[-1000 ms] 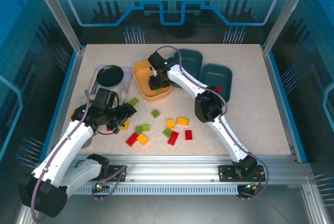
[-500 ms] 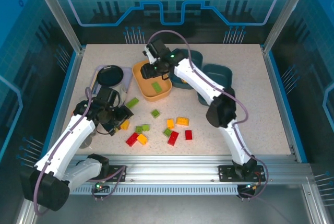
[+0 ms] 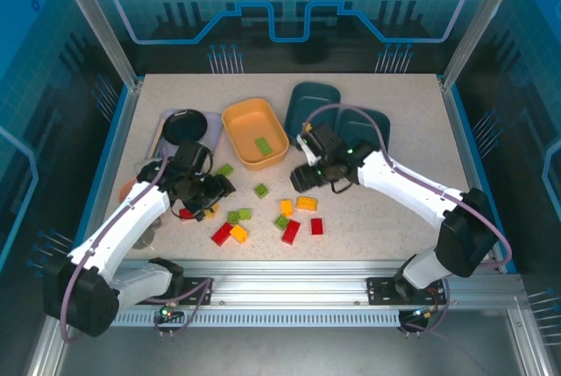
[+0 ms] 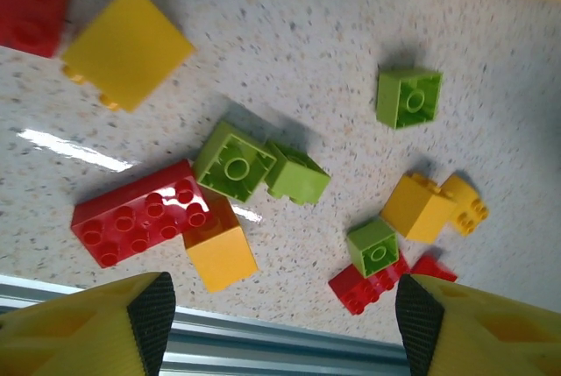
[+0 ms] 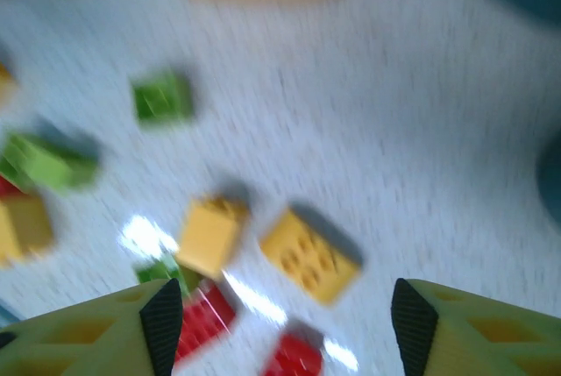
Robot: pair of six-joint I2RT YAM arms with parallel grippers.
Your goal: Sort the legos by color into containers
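Note:
Red, green and yellow-orange legos [image 3: 290,231] lie scattered on the table's near middle. One green lego [image 3: 263,145] lies in the yellow-orange container [image 3: 238,120]; two dark teal containers [image 3: 314,98] [image 3: 375,122] stand to its right. My left gripper [image 3: 210,190] hangs open and holds nothing at the left of the scatter. Its wrist view has a red brick [image 4: 140,214], a yellow one [image 4: 219,249] and green ones [image 4: 235,161] beyond its gripper [image 4: 276,306]. My right gripper [image 3: 302,176] is open over two yellow bricks [image 5: 311,255], that view blurred, nothing between its gripper [image 5: 280,315] fingers.
A black round bowl [image 3: 186,126] sits on a lavender tray [image 3: 163,141] at the back left. An aluminium rail [image 3: 289,288] runs along the table's near edge, close below the bricks. Blue side walls [image 3: 112,161] bound the table.
My right arm has swung back from over the yellow-orange container to the scatter, its jaws now wider; a green lego lies in that container. The left gripper has sunk slightly.

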